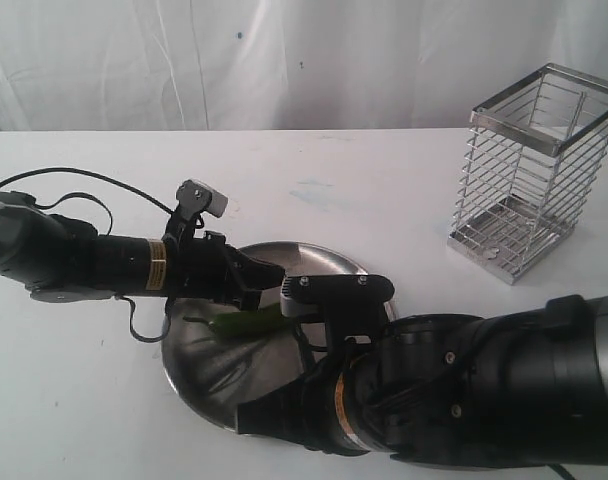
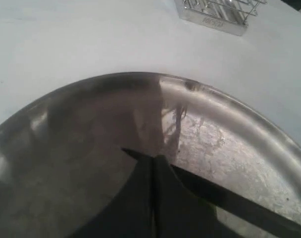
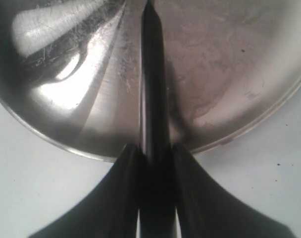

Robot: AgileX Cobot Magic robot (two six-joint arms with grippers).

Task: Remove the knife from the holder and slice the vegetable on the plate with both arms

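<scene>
Right wrist view: knife is clamped in right gripper; left gripper is shut. Glossy vegetable is judged slippery, soft; best pinned near stem.

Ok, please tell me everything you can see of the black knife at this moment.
The slim all-black knife looks dark all over and narrows to a pointed tip. The jaws of the black right gripper are closed on its near end, one on each side. It points straight out from them over the round, scuffed stainless-steel plate. Whether the blade touches the plate cannot be told.
</scene>
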